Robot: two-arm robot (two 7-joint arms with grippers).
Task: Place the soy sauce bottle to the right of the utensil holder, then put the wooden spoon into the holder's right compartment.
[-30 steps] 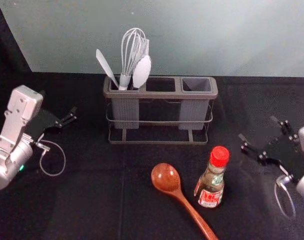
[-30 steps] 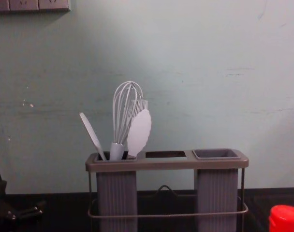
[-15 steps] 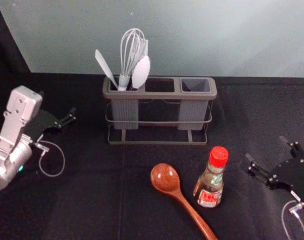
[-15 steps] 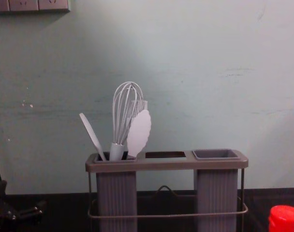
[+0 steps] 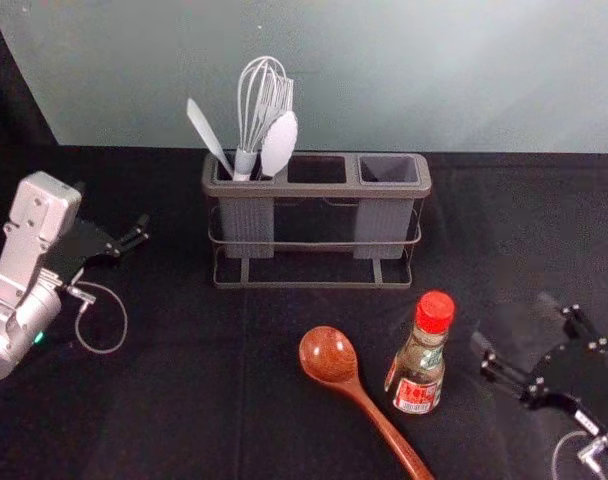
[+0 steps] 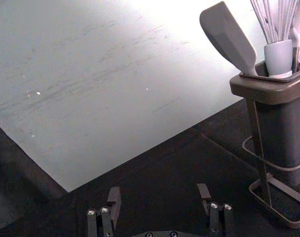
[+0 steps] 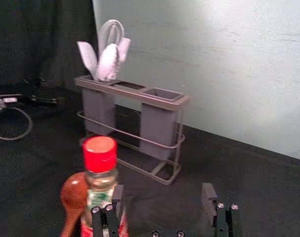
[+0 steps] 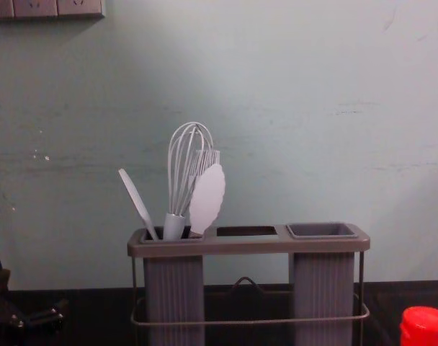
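Neither placement is done: the soy sauce bottle [image 5: 419, 365] and wooden spoon [image 5: 368, 404] are yet to be brought to the utensil holder [image 5: 317, 189]. The bottle is stood just left of the right tool [image 5: 513, 321], cap up, long axis vertical; farther left, the spoon is laid bowl holderward, handle slanting back rightward. Right tool and idle left tool [image 6: 159, 191], well leftward, are spread wide, empty.

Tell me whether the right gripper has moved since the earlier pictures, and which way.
Yes. Judged against the soy sauce bottle in the head view, the right gripper has shifted nearer the robot than a second ago.
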